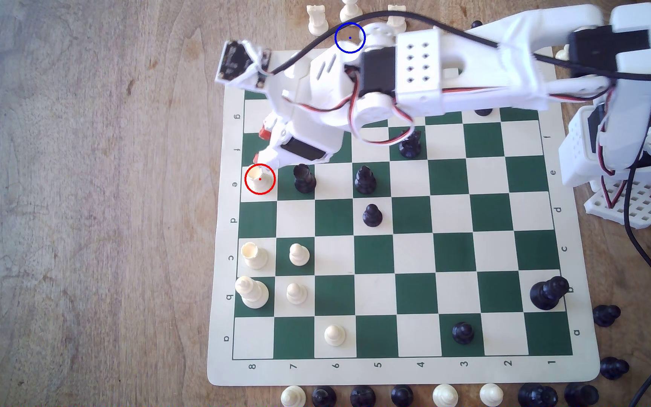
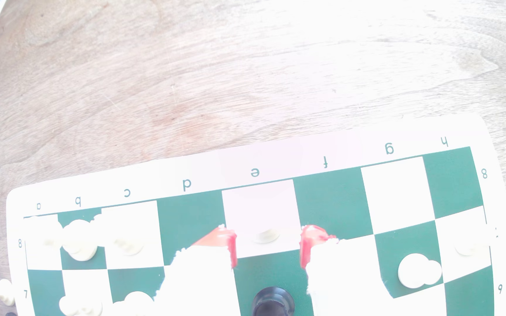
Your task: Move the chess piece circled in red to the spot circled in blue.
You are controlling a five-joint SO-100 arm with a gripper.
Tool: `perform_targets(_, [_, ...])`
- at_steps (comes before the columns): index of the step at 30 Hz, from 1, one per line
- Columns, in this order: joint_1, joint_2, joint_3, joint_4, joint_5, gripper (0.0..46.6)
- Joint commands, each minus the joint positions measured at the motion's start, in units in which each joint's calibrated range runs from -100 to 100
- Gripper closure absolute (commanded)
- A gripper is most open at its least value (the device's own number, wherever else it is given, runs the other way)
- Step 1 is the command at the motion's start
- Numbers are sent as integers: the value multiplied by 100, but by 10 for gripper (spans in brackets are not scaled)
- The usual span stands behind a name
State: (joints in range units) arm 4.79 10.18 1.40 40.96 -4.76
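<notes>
The chess piece circled in red [image 1: 260, 179] is a cream piece with a notched cup top. It stands upright on a light square at the board's edge, on the exterior view's left. My gripper [image 1: 261, 150] hangs just above and behind it, with one red fingertip at the red circle's rim. In the wrist view the gripper [image 2: 267, 246] is open. Its red-tipped fingers [image 2: 229, 243] straddle the cream piece [image 2: 265, 235] without touching it. The spot circled in blue [image 1: 349, 36] is bare wood behind the board, partly crossed by my arm and its black cable.
A black notched-top piece [image 1: 303, 178] stands one square to the exterior view's right of the circled piece, with black pawns [image 1: 365, 180] beyond. Cream pieces [image 1: 254, 255] sit nearer the front. Three cream pieces [image 1: 316, 19] stand on the wood near the blue circle.
</notes>
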Motion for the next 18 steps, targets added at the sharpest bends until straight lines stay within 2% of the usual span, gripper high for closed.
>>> perform_targets(1, [-45,111,-856,49,-10,341])
perform_targets(18, [189,934,-1310,-148,-5,315])
